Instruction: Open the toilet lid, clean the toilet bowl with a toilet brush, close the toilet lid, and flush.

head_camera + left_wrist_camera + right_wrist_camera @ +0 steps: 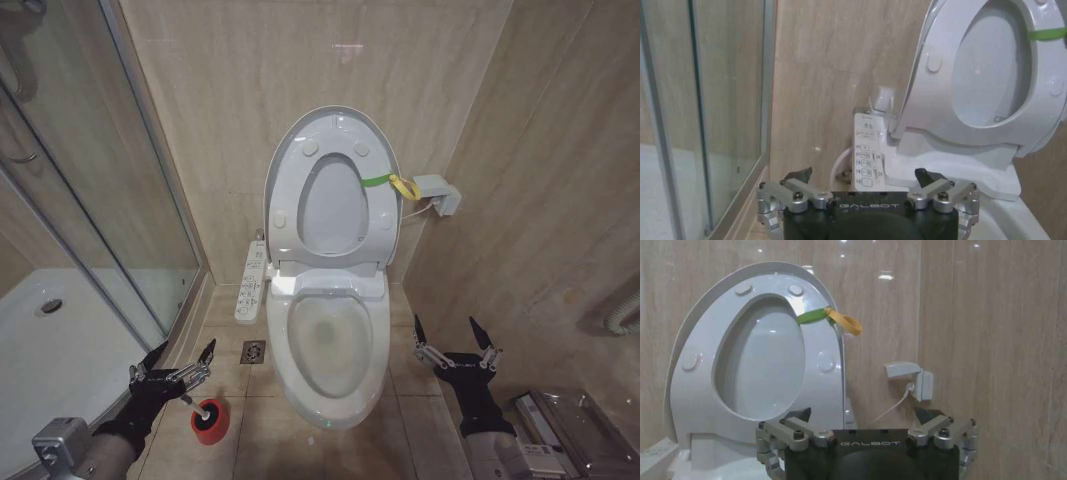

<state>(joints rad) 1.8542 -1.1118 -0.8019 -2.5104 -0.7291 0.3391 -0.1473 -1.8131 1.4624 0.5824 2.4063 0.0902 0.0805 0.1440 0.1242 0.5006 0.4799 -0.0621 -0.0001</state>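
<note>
Now, step: fetch the toilet brush [193, 400].
Lid: toilet lid [330, 190] upright against wall; toilet bowl [328, 345] exposed.
Brush: standing in red holder [209, 421], beside bowl.
Left gripper [178, 365]: fingers apart, above handle; approach from the side, close squarely.
Right gripper [452, 332]: fingers apart, idle.

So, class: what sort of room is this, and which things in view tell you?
A bathroom, most likely in a home or hotel. The clues: a toilet bowl with its toilet lid raised, a glass shower enclosure, and tiled walls.
</note>
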